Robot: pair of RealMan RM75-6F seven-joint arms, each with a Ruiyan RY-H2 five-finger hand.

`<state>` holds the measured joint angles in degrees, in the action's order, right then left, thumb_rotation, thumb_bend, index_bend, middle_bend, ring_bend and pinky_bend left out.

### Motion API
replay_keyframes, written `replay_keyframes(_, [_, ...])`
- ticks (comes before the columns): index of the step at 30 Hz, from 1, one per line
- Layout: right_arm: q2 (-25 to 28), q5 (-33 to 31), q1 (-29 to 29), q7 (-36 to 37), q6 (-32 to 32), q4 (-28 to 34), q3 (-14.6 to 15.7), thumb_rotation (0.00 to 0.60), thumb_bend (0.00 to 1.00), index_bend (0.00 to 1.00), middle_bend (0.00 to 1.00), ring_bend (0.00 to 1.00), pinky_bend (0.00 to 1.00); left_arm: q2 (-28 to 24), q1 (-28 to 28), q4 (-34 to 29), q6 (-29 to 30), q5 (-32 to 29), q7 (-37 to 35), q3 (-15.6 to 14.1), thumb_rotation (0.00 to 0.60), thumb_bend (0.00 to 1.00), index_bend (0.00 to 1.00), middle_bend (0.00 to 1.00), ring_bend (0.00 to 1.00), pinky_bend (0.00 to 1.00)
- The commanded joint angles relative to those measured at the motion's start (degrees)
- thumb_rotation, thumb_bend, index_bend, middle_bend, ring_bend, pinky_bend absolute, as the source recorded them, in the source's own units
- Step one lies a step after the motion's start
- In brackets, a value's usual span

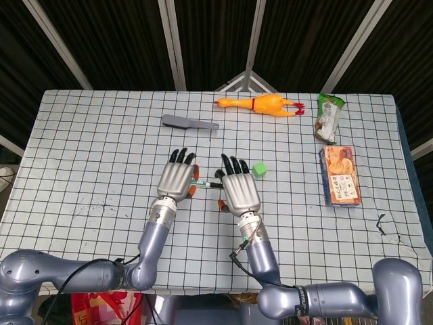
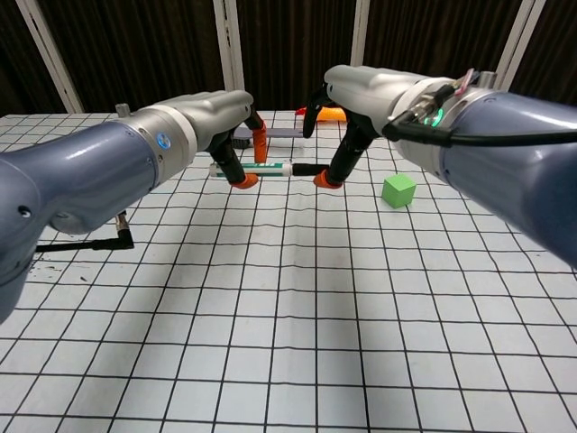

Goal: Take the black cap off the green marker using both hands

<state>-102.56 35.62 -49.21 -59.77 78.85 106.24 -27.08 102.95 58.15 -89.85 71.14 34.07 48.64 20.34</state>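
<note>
The green marker (image 1: pixel 201 183) lies level between my two hands, its black cap (image 1: pixel 215 183) pointing right. My left hand (image 1: pixel 178 179) pinches the green-and-white barrel (image 2: pixel 268 169) between an orange-tipped finger above and the thumb below. My right hand (image 1: pixel 238 191) reaches over the cap's end. The right hand (image 2: pixel 356 104) has its thumb tip on the near side of the black cap (image 2: pixel 305 169), not yet touching it. Its other fingers arch well above the cap, apart from it.
A green cube (image 1: pixel 260 169) sits just right of my right hand. Further back are a grey spatula (image 1: pixel 189 122) and a yellow rubber chicken (image 1: pixel 260 103). A snack bag (image 1: pixel 329 116) and an orange packet (image 1: pixel 338 175) lie along the right side.
</note>
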Motion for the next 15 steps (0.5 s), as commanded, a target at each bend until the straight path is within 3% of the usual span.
replay_keyframes(1, [-0.4, -0.6, -0.8, 0.3, 0.5, -0.9, 0.2, 0.6, 0.27, 0.37, 0.03, 0.04, 0.09, 0.0, 0.0, -0.1, 0.1, 0.5, -0.3, -0.1, 0.6, 0.51, 0.59, 0.14, 0.0, 0.0])
replay_keyframes(15, [-2.7, -2.0, -4.2, 1.5, 2.8, -4.4, 0.6, 0.6, 0.27, 0.46, 0.03, 0.06, 0.09, 0.4, 0.0, 0.0, 0.3, 0.7, -0.4, -0.6, 0.6, 0.51, 0.59, 0.14, 0.0, 0.0])
